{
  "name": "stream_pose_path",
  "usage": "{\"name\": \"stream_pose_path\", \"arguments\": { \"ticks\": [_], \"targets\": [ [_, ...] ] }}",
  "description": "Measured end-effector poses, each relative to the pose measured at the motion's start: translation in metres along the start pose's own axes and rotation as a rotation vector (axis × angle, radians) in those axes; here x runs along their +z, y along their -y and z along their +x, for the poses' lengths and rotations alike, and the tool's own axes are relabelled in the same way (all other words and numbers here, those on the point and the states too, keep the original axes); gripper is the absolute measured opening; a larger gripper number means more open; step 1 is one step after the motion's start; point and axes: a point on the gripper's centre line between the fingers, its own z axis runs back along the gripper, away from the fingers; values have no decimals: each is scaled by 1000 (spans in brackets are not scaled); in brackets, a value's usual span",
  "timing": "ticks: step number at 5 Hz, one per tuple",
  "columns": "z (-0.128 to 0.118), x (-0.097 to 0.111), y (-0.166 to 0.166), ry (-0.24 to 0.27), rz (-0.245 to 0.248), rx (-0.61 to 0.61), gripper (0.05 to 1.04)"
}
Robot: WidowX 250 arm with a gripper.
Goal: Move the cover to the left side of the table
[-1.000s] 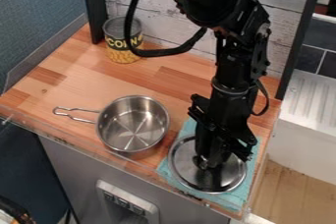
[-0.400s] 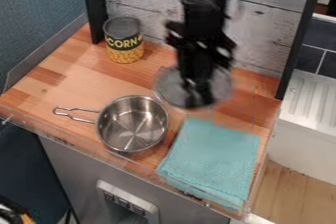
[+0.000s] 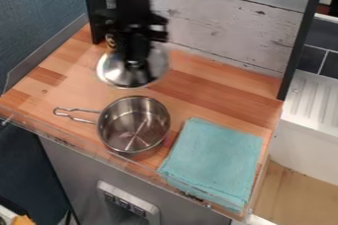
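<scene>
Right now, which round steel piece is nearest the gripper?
The round steel lid, held beneath the black gripper; the wire-handled steel pot stands apart.

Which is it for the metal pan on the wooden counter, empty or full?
Empty: the pan stands open at the top, and its bare, shiny bottom shows with nothing in it.

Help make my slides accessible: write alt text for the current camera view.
A black robot pincer holds a metal pot lid over a wooden table at upper left. Nearer sit a steel saucepan with wire handle and, to its right, a folded turquoise cloth.
</scene>
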Motion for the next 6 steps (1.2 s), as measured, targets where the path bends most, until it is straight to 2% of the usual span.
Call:
{"name": "stream_pose_path", "arguments": {
  "ticks": [2,3,4,5,6],
  "targets": [
    [35,-26,-89,26,64,160,280],
    [40,-40,-113,8,88,212,280],
    [38,-51,-119,-31,113,225,280],
    [33,-62,-117,-72,92,236,280],
    [29,-66,-116,-74,70,244,342]
  ]
}}
